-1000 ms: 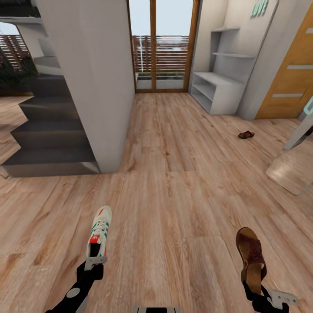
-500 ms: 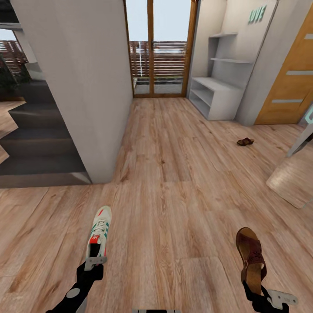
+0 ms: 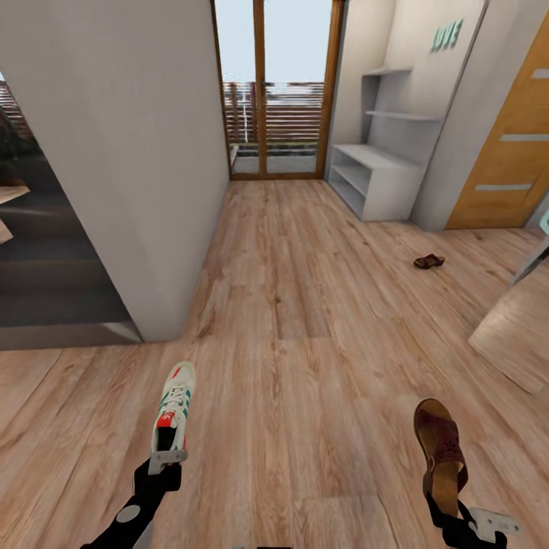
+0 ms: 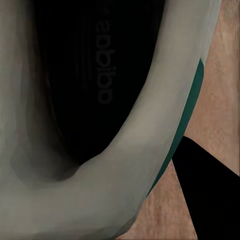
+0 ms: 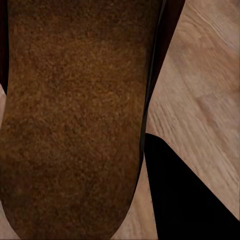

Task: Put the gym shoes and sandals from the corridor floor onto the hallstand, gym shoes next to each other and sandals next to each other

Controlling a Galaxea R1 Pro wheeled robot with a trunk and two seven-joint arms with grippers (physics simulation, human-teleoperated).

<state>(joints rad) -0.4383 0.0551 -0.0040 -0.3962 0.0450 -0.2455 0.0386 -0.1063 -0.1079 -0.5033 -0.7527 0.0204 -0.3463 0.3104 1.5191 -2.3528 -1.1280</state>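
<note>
The left gripper (image 3: 166, 460) is clamped on a sneaker's (image 3: 174, 404) heel; the right gripper (image 3: 457, 512) grips a sandal's (image 3: 441, 448) heel, both toes pointing forward.

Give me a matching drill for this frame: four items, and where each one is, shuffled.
Items:
1. gym shoe
2. near sandal
3. far sandal
4. hallstand

Places:
A. lying alone on the corridor floor, below the hallstand in the head view
B. held in the right end effector
C. against the wall beside the glass door
D. held in the left end effector

Pairs: 1-D, 2-B, 3-A, 4-C
</note>
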